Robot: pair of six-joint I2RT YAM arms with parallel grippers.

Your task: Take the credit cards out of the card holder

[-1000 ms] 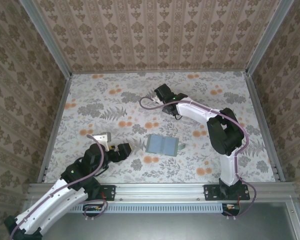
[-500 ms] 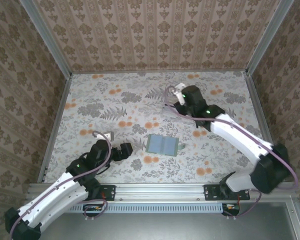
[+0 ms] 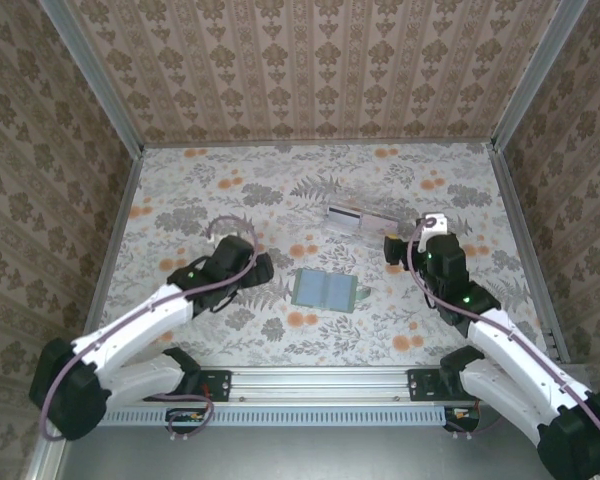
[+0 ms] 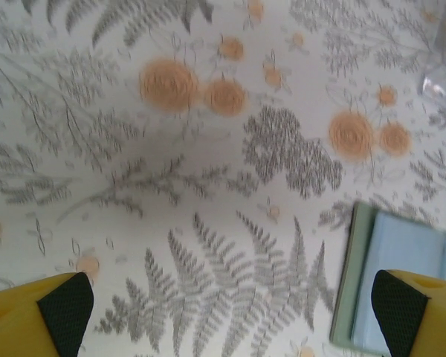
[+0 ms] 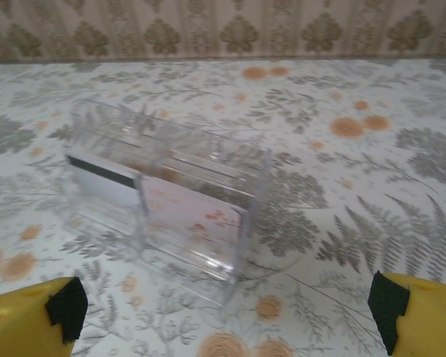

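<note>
Small flat grey-green folding card holder (image 3: 325,290) lies open, close by left gripper (image 4: 230,306). Pale whitish plastic credit cards (image 5: 189,216), one dark-striped, stand in clear plastic tray (image 5: 126,123), well apart from holder: removal looks largely done; any left in slots, cannot tell. Left gripper and right gripper (image 5: 228,309) both spread wide, empty

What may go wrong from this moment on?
1. The card holder lies flat and unheld; the open left hand, beside its edge, may push it instead of gripping.
2. The open right hand faces the clear tray closely and may knock it, spilling its cards.
</note>
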